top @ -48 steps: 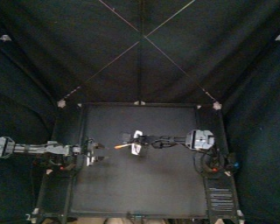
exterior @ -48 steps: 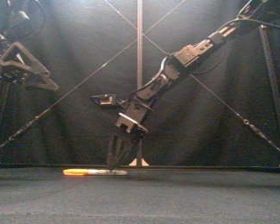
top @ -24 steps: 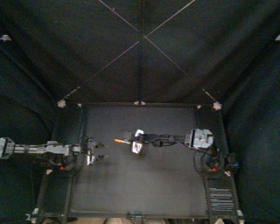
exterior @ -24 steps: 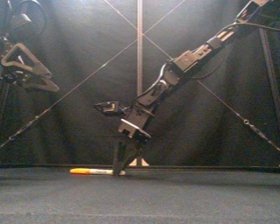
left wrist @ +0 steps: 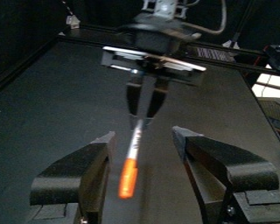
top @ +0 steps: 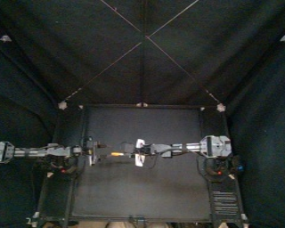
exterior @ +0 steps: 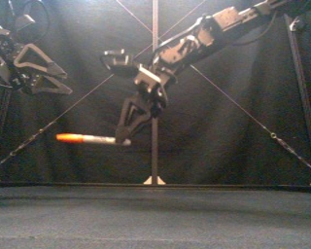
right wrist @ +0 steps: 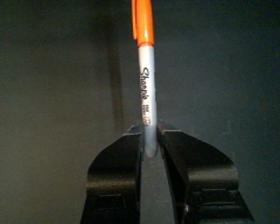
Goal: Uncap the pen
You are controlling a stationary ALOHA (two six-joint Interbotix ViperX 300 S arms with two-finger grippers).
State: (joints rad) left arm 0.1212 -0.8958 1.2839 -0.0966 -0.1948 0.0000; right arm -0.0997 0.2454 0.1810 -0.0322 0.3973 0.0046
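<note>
Front view: the marker pen (exterior: 93,139) is held above the desk (exterior: 155,219), clamped in the right gripper (exterior: 123,139). The left gripper (left wrist: 140,136) is spread wide.

Your pen (right wrist: 146,83) shows smooth, glossy plastic; the table (top: 133,187) looks matt black, the curtain (top: 142,44) dull cloth.

Booth interior. A small black table (top: 139,191) with a matt, faintly grained top occupies the lower ground. Behind it hangs the black back curtain (top: 92,58), falling in soft folds. The left curtain (top: 17,116) and the right curtain (top: 271,116) close in the sides. Light comes from overhead, leaving a pale glow (exterior: 113,12) high on the back cloth. The lower cloth and the tabletop are dim.
</note>
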